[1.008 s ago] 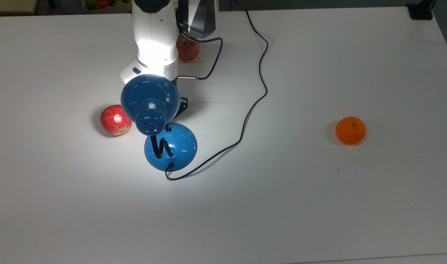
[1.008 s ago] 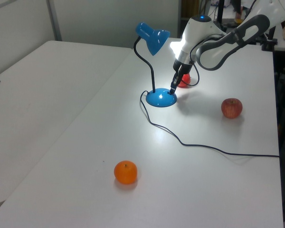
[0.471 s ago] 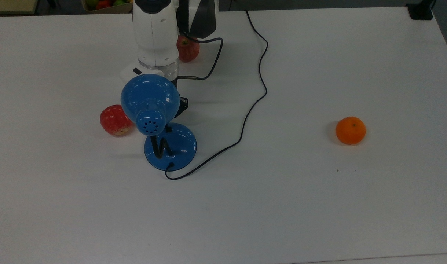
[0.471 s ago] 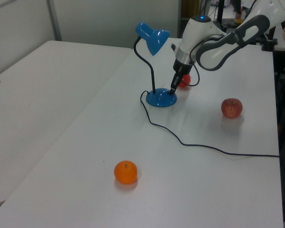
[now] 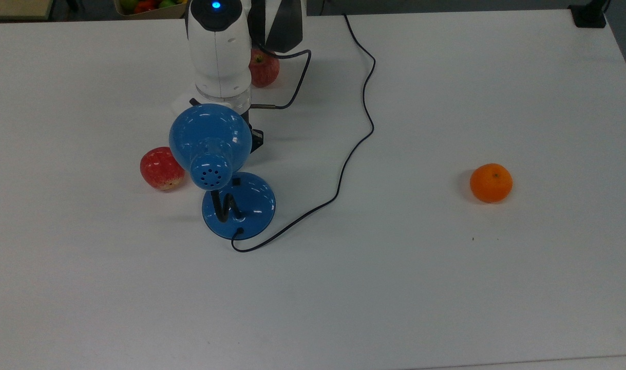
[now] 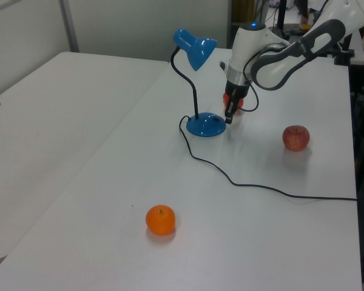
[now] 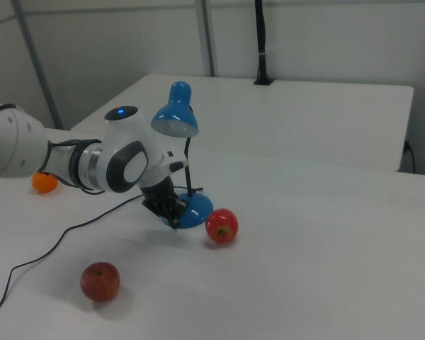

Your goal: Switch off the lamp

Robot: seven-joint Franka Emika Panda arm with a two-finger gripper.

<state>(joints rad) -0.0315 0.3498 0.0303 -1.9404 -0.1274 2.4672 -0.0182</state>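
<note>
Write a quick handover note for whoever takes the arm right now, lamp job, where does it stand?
Tool: carrying nothing, close by the base of the glossy blue desk lamp, on the left view's right.
Lamp: upright on the white table, thin black cord attached, small black switch on the base.
Done: lamp looks off, no glow under the shade.
Left: probably only backing the arm away.

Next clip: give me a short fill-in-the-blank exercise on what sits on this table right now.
1. The lamp has a shade and base coloured ____.
2. The number of red apples on the table is ____.
3. Far from the lamp lies a single ____ fruit.
4. The claw hangs beside the lamp's ____.

Missing words: blue; two; orange; base
</note>
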